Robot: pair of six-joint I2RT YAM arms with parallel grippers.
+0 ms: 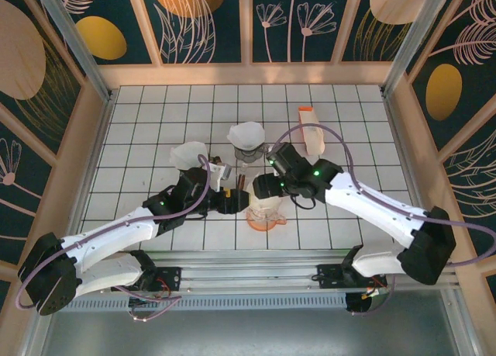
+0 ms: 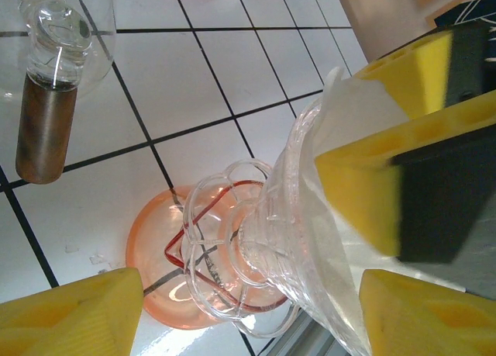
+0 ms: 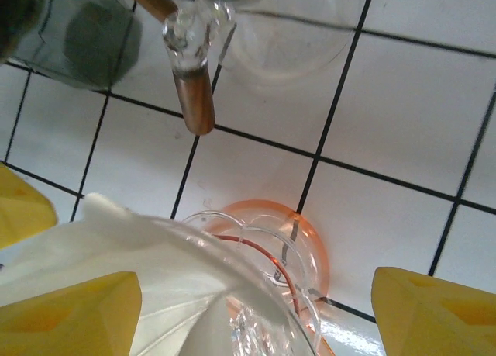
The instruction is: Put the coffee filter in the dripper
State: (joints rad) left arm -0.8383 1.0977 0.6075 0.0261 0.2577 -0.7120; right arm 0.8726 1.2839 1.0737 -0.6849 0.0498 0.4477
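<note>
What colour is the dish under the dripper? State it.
Translucent orange; the dish shows best in left wrist view.

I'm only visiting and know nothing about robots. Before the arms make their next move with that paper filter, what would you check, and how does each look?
1. Coffee filter inside the glass dripper: ok.
2. Filter seated flush against the glass: cannot tell; a paper corner pokes past the rim.
3. Dripper standing on its orange base: ok.
4. Right end effector open: ok, fingers spread apart.
5. Left end effector open: ok, not clamping the dripper.
6. Wooden-handled carafe apart from the dripper: ok.
</note>
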